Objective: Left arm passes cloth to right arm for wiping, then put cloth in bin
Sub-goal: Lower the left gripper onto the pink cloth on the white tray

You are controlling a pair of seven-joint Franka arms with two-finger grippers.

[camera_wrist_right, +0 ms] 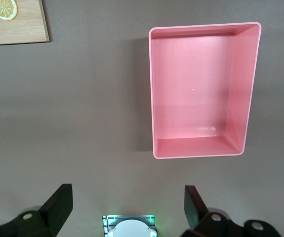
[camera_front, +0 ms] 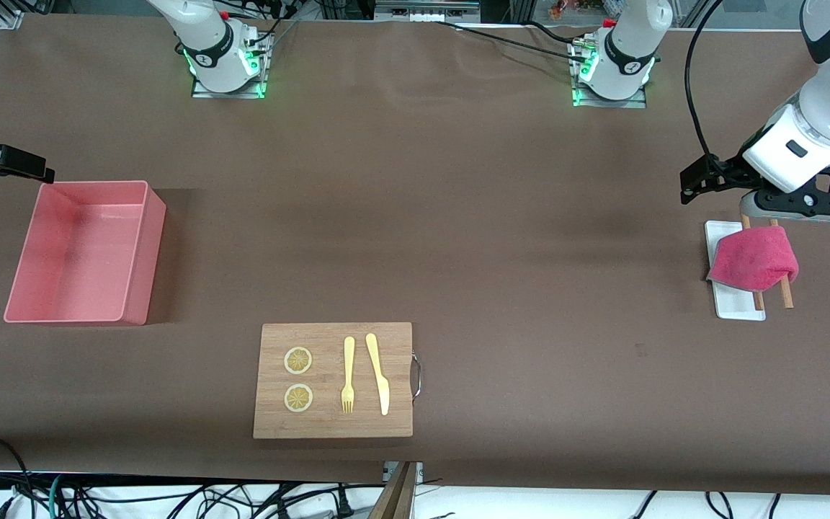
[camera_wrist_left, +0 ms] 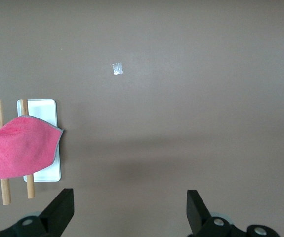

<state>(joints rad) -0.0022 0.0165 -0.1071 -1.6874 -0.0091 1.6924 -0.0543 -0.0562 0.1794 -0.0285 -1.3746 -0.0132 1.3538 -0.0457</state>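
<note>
On my screens the left arm (camera_front: 822, 122) is a glossy white shell broken by a black joint band, with a black cable looping off it and a small dark oblong mark on the white wrist housing above its black left gripper (camera_front: 764, 216). Both bases are white with a black ring bearing a small white logo, sit on metal plates lit by green lights, and have red fittings and black cables at the back. Of the right arm (camera_front: 202, 40) I see the white base link, and the right gripper (camera_wrist_right: 127, 210) shows matte black fingers (camera_wrist_right: 58, 202) with silver screws.
</note>
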